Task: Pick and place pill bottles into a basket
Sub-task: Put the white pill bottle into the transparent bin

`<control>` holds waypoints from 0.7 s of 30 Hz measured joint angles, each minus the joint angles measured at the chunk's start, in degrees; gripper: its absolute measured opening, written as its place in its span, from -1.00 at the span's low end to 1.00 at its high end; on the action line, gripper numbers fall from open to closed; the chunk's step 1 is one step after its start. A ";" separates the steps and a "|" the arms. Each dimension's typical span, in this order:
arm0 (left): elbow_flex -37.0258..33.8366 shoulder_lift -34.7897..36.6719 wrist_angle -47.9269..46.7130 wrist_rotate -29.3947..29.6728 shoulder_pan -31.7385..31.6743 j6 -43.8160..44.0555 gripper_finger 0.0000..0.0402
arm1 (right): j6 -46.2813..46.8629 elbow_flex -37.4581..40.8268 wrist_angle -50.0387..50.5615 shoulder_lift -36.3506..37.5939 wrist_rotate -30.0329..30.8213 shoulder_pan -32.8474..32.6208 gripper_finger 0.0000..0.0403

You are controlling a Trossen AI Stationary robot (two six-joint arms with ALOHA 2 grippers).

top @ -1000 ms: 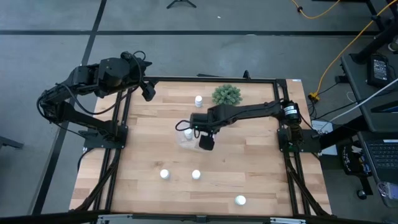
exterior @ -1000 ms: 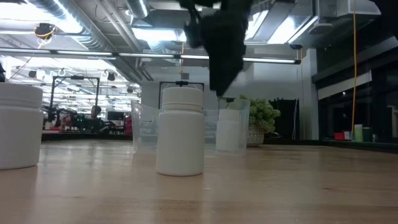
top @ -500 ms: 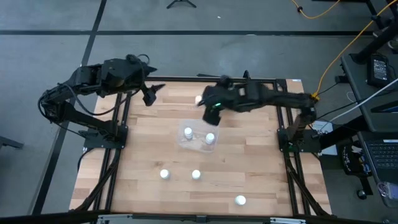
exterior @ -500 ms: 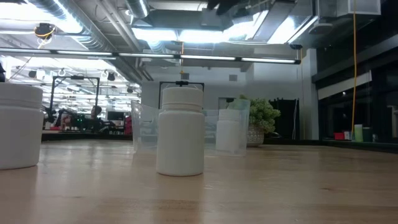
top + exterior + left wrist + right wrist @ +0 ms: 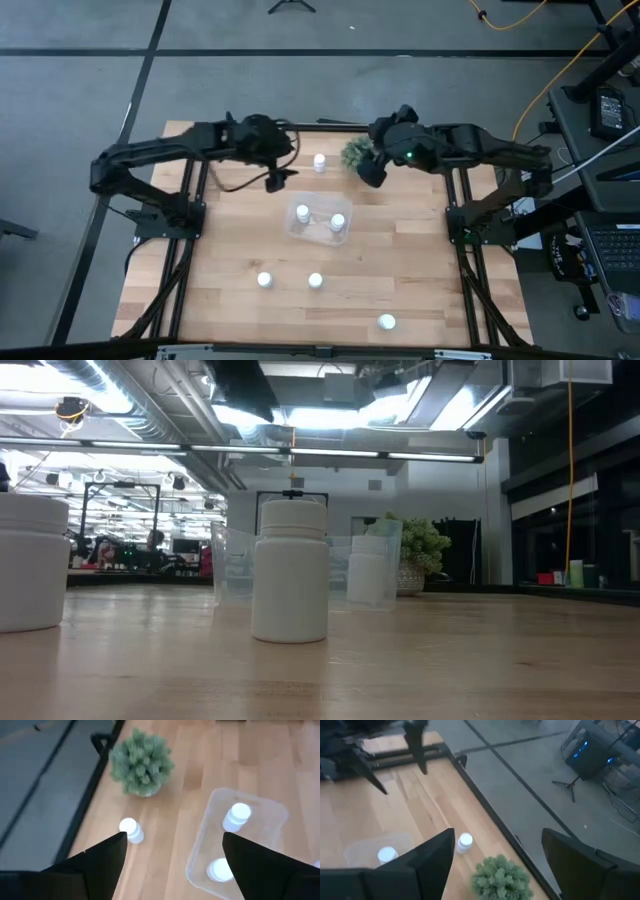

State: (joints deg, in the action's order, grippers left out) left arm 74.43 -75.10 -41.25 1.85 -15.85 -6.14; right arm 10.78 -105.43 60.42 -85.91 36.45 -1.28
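Two pill bottles (image 5: 303, 212) stand in the basket (image 5: 319, 236) mid-table while four wait outside, and the left gripper (image 5: 273, 181) and right gripper (image 5: 371, 172) hover with fingers wide, empty.

A green spiky plant (image 5: 357, 153) stands on the wooden table (image 5: 420, 270).

Basket (image 5: 318, 224) mid-bench (image 5: 420, 270), two pill bottles (image 5: 338, 222) inside; one at 12 o'clock, plant (image 5: 358, 152) at 1, three at 6.
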 joint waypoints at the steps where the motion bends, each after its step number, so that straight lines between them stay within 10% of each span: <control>1: -1.11 -0.99 1.27 -1.40 -1.12 0.14 0.61 | 0.60 1.19 0.05 0.31 0.01 0.00 0.48; 21: -2.84 -25.00 14.86 -7.60 -13.60 3.59 0.59 | -16.33 5.51 -7.09 12.82 7.02 4.56 0.48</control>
State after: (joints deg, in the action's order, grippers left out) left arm 71.59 -100.09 -26.39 -5.75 -29.44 -2.54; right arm -5.55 -99.92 53.33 -73.10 43.47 3.28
